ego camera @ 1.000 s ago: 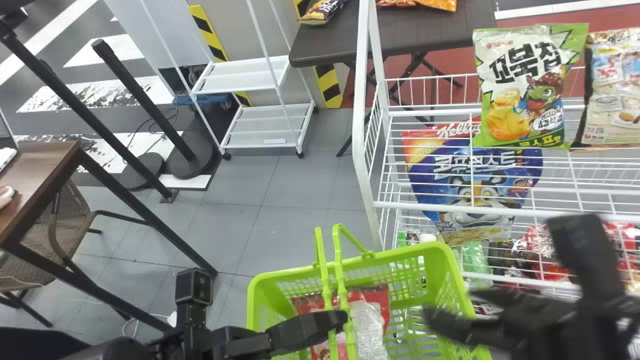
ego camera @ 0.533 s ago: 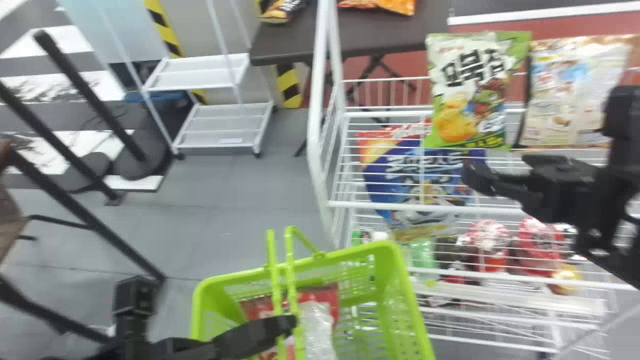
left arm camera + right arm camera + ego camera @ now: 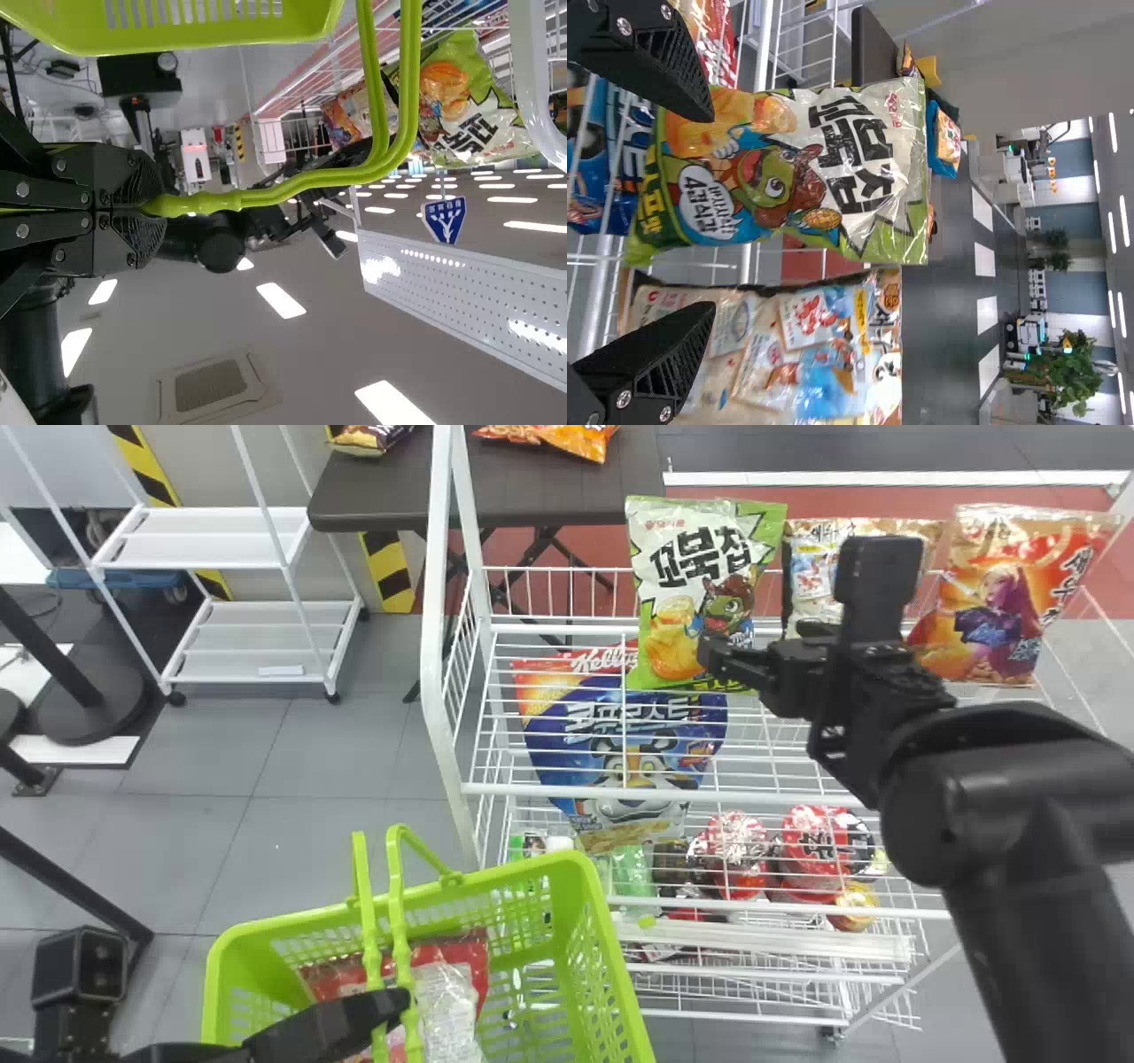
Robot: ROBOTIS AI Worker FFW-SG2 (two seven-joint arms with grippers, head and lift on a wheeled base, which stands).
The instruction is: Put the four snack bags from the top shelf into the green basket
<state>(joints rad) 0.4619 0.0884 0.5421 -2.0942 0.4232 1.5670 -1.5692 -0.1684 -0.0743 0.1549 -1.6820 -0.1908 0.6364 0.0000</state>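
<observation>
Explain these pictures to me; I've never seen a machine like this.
This is a two-armed black robot at a white wire shelf rack. One picture looks down from its head; the other two come from cameras on its left and right wrists, the left one upside down and the right one turned sideways. Its left claw is shut on the green plastic handles of a bright green plastic basket, with red-and-white packaging inside. Its right claw is open and empty, near a green-and-white snack bag. Also on the top shelf are a beige snack bag and an orange-red snack bag.
</observation>
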